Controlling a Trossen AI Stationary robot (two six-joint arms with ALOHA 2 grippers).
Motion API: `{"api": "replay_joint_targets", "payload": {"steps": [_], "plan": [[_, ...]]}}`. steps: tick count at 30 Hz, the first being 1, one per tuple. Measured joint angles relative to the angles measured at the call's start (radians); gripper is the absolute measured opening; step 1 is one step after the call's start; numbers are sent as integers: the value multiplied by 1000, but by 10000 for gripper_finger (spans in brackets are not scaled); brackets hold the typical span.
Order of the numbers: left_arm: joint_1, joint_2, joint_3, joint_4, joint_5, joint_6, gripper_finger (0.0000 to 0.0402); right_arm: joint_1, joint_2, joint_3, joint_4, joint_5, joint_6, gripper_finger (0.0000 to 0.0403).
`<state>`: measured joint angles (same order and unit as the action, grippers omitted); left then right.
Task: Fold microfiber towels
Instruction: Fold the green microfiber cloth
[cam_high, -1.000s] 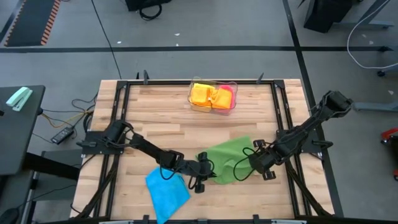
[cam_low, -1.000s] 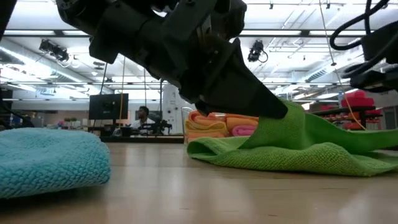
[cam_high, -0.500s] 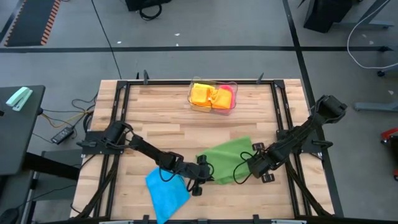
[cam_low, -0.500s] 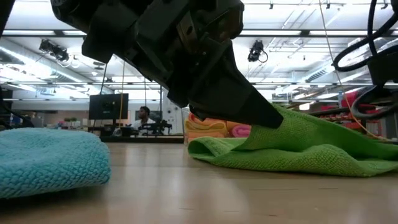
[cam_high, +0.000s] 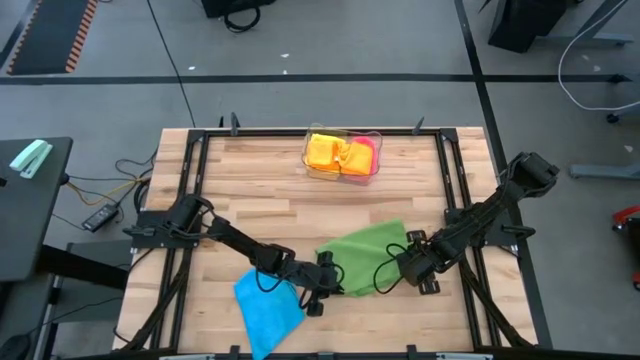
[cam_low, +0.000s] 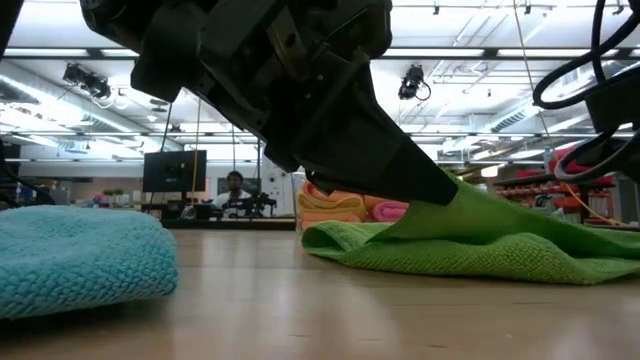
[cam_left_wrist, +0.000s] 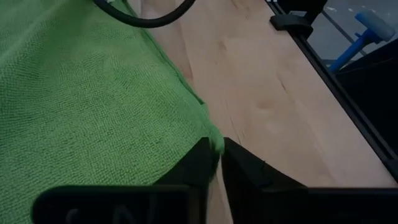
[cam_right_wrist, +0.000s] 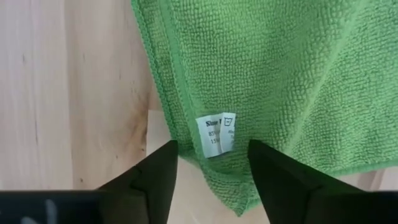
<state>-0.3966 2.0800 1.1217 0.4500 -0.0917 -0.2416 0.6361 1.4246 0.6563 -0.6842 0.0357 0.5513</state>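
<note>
since a second ago the right hand (cam_high: 400, 268) has let its fingers spread and has drawn a little nearer the table's front edge, so the green towel (cam_high: 365, 258) that hung up from it then now lies lower on that side. its two fingers (cam_right_wrist: 158, 174) stand apart over the towel's corner, where a small white care label (cam_right_wrist: 216, 135) shows between them, and they grip nothing. the left hand (cam_high: 327, 280) sits at the opposite edge of the green towel, its fingers (cam_left_wrist: 202, 163) nearly together with a thin bit of the hem pinched between them, that corner raised off the table (cam_high: 270, 200). a blue towel (cam_high: 270, 305) lies folded just beside the left hand, away from the green towel. well behind the green towel, a clear tray (cam_high: 343, 156) holds folded yellow, orange and pink towels.
</note>
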Motion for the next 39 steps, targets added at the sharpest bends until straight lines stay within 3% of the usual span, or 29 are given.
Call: {"api": "replay_joint_targets", "payload": {"steps": [10,16,22,25,31,35,39], "plan": [[10,-37,0,-31,0,72,131,-1,0,61,-109,-15,6,226],[24,-95,0,-95,2,67,156,-1,0,109,-144,-15,6,227],[79,-101,0,-190,1,57,179,8,-1,185,-290,-26,53,227],[114,-100,0,-235,0,52,182,29,-1,217,-292,20,52,227],[163,-66,0,-288,-6,-13,173,65,-1,191,-85,240,-35,225],[169,-41,1,-324,-12,-66,162,67,-1,112,144,251,-105,225],[152,-40,2,-327,-17,-101,151,61,2,34,259,252,-166,225]]}}
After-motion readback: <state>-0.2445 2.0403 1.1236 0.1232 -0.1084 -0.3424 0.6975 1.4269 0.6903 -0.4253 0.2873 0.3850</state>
